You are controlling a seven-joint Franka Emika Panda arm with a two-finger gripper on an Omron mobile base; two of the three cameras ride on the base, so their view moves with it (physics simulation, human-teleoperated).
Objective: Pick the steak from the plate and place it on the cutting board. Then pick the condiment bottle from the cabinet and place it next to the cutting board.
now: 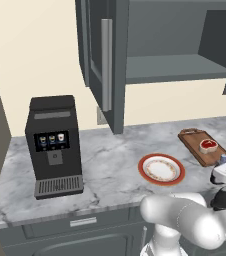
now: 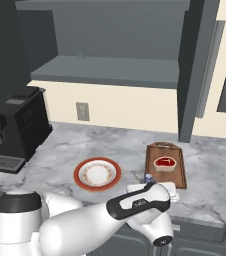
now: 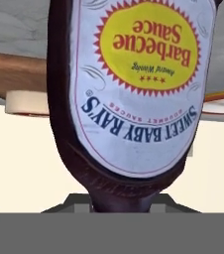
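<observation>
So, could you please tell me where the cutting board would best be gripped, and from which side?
Probably the short handle at the far end of the cutting board, approached from above. The board lies flat on the counter, the handle is its narrowest part, and the steak sits clear of it.

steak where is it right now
The steak lies on the cutting board, near its middle, right of the plate in both base views.

Glossy white rounded arm (image 2: 85,220) segments, dark grey joint bands, small pale lettering.
</observation>
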